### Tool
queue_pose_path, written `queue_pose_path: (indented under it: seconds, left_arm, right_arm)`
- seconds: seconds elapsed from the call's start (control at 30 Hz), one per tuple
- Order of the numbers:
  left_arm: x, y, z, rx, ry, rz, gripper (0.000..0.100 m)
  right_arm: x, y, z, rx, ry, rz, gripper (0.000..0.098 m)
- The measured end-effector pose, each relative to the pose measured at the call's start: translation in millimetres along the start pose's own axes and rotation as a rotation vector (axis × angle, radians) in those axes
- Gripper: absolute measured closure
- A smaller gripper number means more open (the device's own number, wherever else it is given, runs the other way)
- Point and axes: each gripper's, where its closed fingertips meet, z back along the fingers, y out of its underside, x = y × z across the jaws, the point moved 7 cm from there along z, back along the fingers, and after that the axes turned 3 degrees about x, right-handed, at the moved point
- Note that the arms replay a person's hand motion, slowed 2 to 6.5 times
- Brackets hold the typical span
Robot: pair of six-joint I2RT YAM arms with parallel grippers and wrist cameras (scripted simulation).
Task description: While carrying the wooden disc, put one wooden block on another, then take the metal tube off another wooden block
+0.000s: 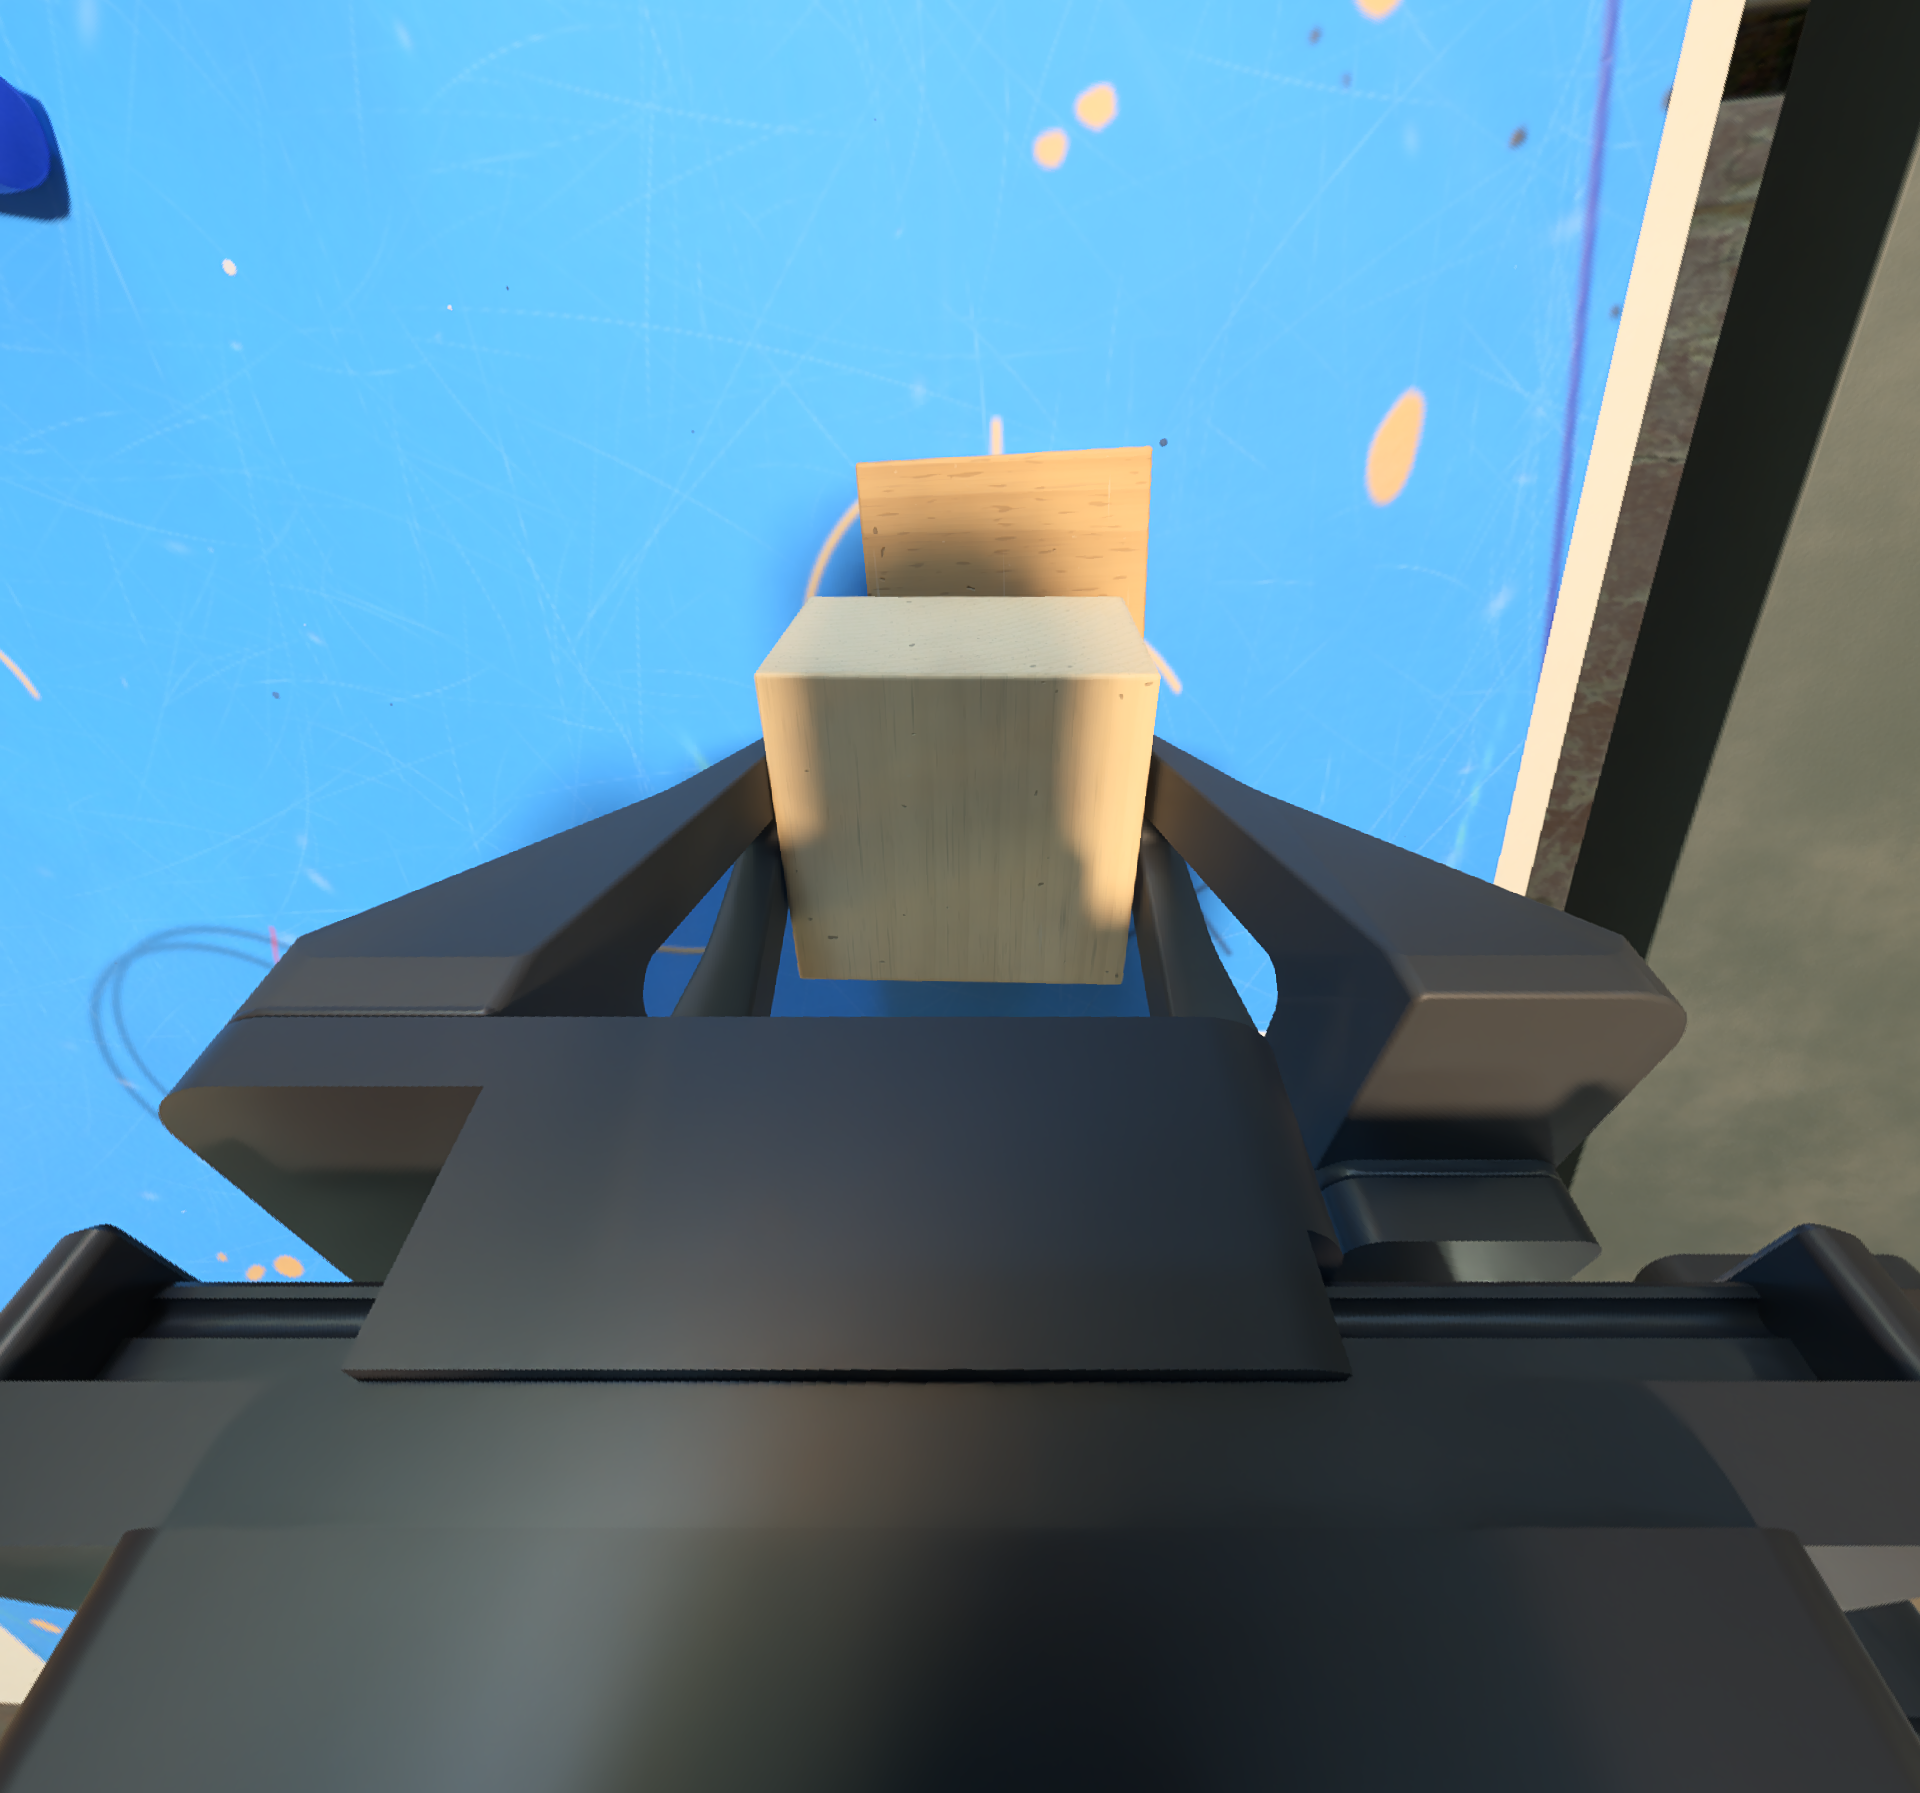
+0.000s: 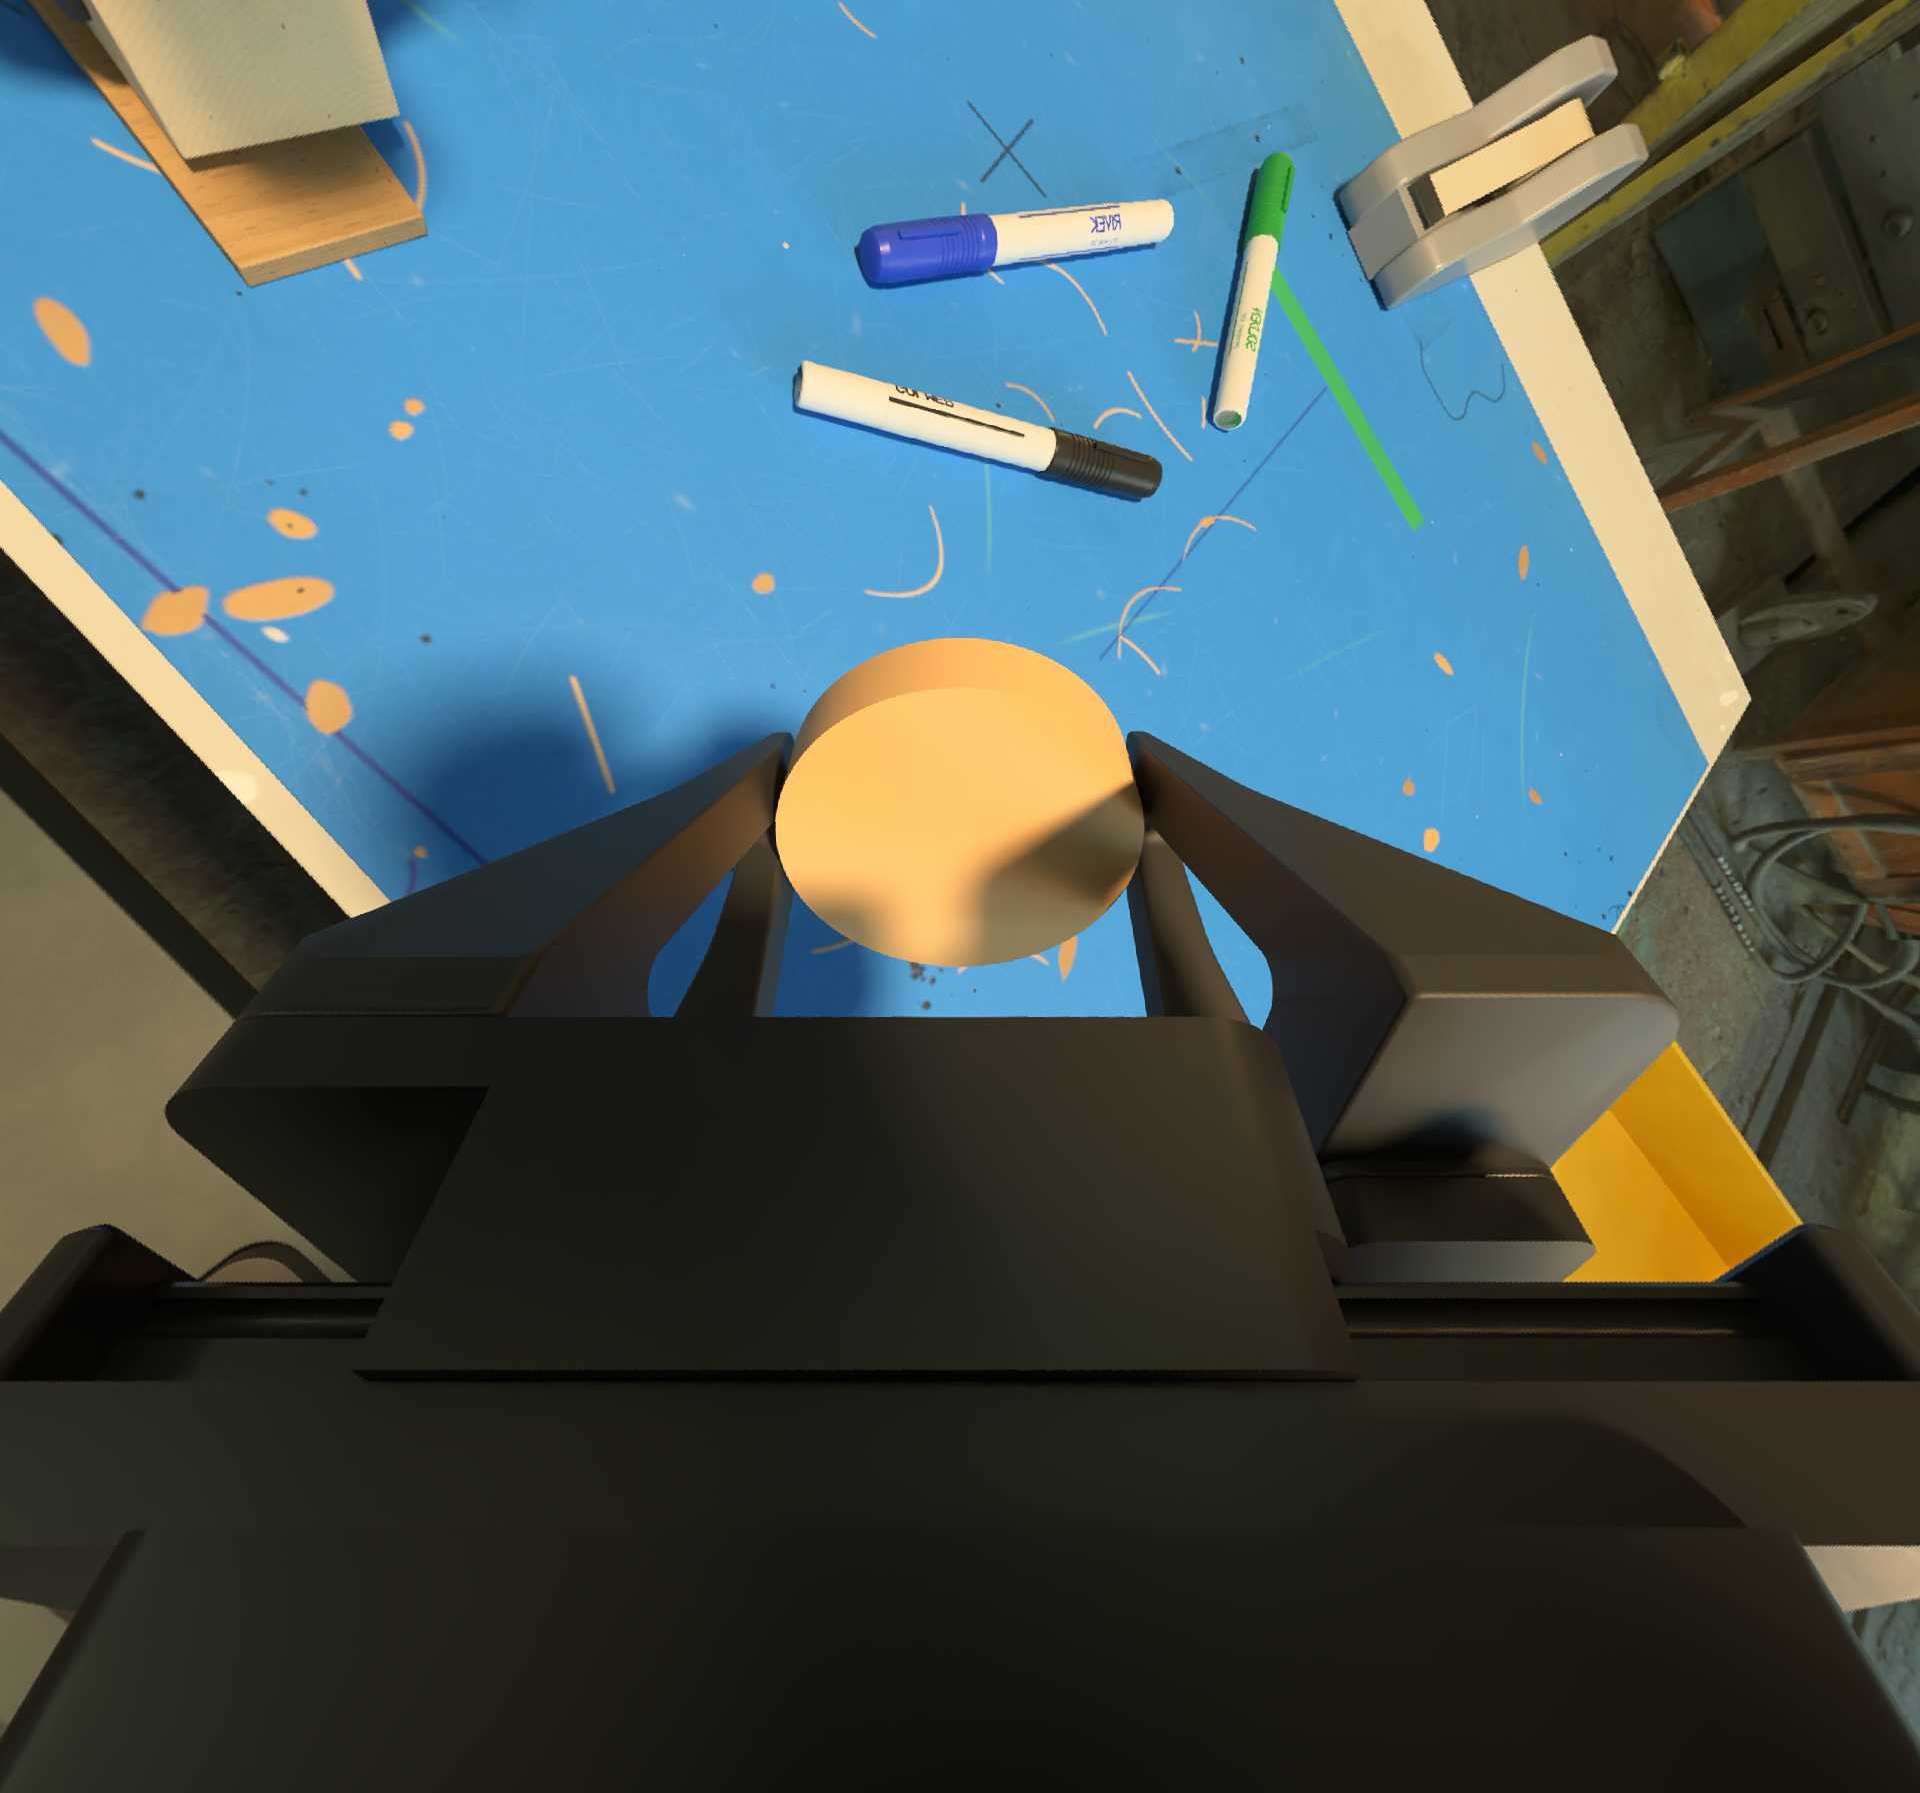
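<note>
Right wrist view alone shows whole markers (image 2: 1013, 239) — end effector (image 2: 956, 808) grasping wooden disc (image 2: 935, 808); left's grasping block (image 1: 956, 808).

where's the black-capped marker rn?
Right wrist view: the black-capped marker lies flat on the blue table, just beyond the wooden disc held in the right claw, below the blue-capped marker and left of the green marker.

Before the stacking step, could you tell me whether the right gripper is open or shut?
Shut on the disc: the right gripper has a finger pressed against each side of it, above the table.
</note>
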Motion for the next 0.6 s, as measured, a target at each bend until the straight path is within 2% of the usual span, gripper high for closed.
queue_pose_path:
  seconds: [0.5, 0.57, 0.6]
  left_arm:
    - [-1.7, -0.3, -4.4, -0.062, -0.005, 0.063, 0.048]
    - [-3.8, -0.1, -6.8, -0.074, 0.005, 0.075, 0.039]
    - [-5.3, 0.7, -7.7, -0.077, 0.010, 0.080, 0.031]
  right_arm:
    - [4.6, -2.7, -1.1, 0.002, -0.004, 0.008, 0.0458]
    - [5.0, -2.5, -0.7, 0.002, -0.004, 0.008, 0.0458]
    - [5.2, -2.3, -0.4, 0.001, -0.004, 0.007, 0.0458]
